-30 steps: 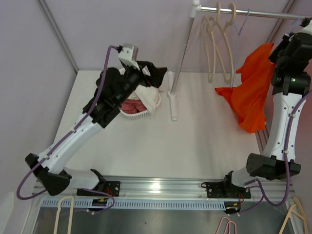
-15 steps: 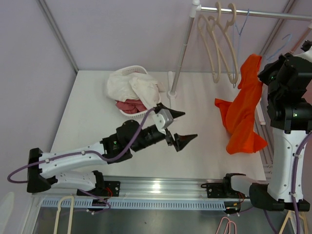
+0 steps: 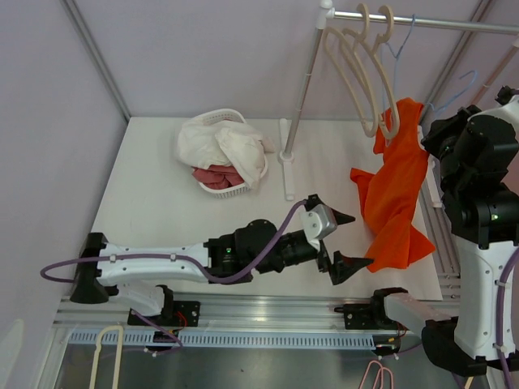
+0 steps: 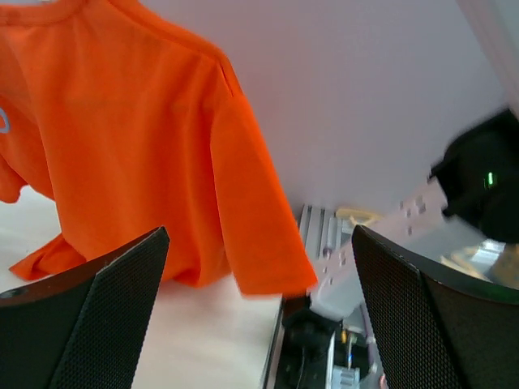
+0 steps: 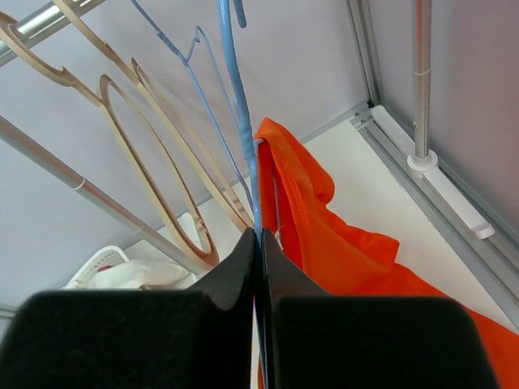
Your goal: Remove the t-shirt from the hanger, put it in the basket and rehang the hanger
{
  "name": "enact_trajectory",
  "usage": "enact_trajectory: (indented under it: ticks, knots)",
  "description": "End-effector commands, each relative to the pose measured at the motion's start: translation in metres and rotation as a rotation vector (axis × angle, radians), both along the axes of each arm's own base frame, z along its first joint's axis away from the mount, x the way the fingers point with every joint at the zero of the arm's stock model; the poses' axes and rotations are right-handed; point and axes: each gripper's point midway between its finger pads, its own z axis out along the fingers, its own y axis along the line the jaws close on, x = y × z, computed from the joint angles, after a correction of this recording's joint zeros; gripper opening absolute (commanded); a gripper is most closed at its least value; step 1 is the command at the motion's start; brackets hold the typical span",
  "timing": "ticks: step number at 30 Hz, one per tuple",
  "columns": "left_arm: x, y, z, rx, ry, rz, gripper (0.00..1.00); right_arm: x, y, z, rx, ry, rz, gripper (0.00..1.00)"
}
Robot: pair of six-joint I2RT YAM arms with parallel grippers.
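Wide-open, empty left fingers (image 3: 349, 265) face the hanging orange fabric t-shirt (image 3: 393, 194) at 2 o'clock; closed right fingers (image 5: 259, 243) pinch its thin blue wire hanger (image 5: 233, 81).

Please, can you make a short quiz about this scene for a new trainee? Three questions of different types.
1. True or false: the left gripper is open and holds nothing.
2. Which gripper is shut on the blue hanger? A) the left gripper B) the right gripper
3. Fill the gap: the t-shirt draped on that hanger is ____ in colour.
Key: 1 true; 2 B; 3 orange.
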Motion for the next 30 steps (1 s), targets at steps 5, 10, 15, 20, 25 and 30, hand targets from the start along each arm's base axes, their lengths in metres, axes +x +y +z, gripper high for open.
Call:
enact_trajectory:
  ticks: [5, 10, 15, 20, 25, 30]
  knots:
    - [0.004, -0.051, 0.022, -0.006, 0.076, 0.061, 1.0, 0.006, 0.001, 0.008, 0.019, -0.044, -0.013, 0.0]
    - [0.001, -0.069, 0.026, 0.011, 0.085, 0.043, 0.99, 0.012, 0.003, 0.007, 0.005, -0.034, -0.007, 0.0]
    - [0.019, -0.082, 0.008, 0.099, 0.099, 0.142, 0.99, 0.012, 0.004, 0.008, -0.002, -0.038, 0.0, 0.0]
    - [0.046, -0.076, -0.002, 0.127, 0.119, 0.309, 0.99, 0.012, 0.004, 0.012, -0.005, -0.05, 0.006, 0.0]
    - [0.065, -0.065, -0.016, 0.164, 0.12, 0.437, 0.99, 0.01, 0.005, 0.015, -0.008, -0.059, 0.011, 0.0]
    - [0.067, -0.071, -0.022, 0.184, 0.124, 0.439, 0.79, 0.012, 0.007, 0.016, -0.003, -0.065, 0.02, 0.0]
